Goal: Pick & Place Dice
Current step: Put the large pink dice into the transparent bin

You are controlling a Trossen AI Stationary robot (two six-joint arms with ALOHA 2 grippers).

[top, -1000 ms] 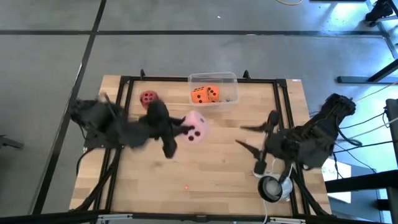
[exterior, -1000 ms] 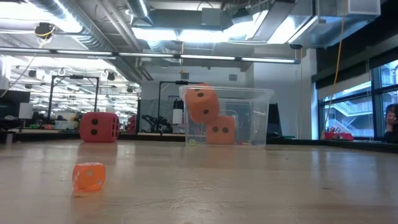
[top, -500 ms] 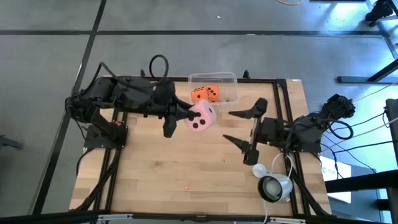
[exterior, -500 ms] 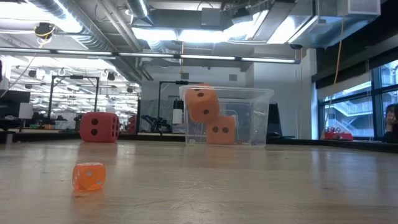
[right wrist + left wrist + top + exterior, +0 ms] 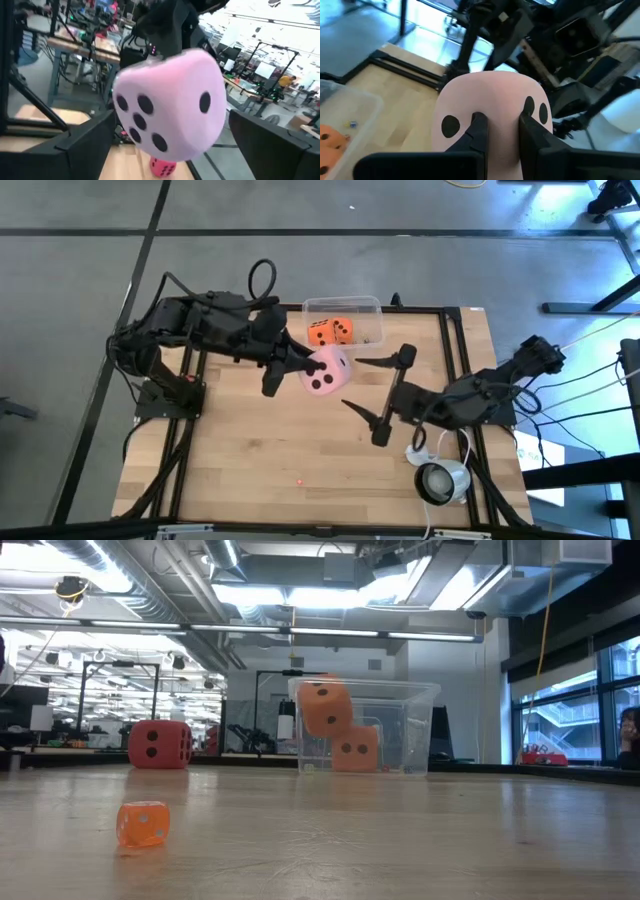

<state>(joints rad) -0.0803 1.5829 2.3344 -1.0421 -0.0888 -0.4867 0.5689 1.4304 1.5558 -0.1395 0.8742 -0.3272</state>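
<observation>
Clearly the left end effector (image 5: 300, 370) pinches the pink die (image 5: 326, 370) in the air just beside the bin (image 5: 343, 308); its fingers (image 5: 480, 131) dent the face, so it seems soft, light foam, best squeezed across opposite faces. The right end effector (image 5: 372, 388) gapes wide near the bin. Count: one pink, two orange dice (image 5: 338, 725) in the bin, one red (image 5: 160, 744), one small orange die (image 5: 143, 824) on the tabletop (image 5: 400, 840).

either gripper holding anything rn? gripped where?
Left gripper holds the pale pink die, fingers pinching the side facing the arm, die raised beside the clear bin. Right gripper is open, empty.
</observation>
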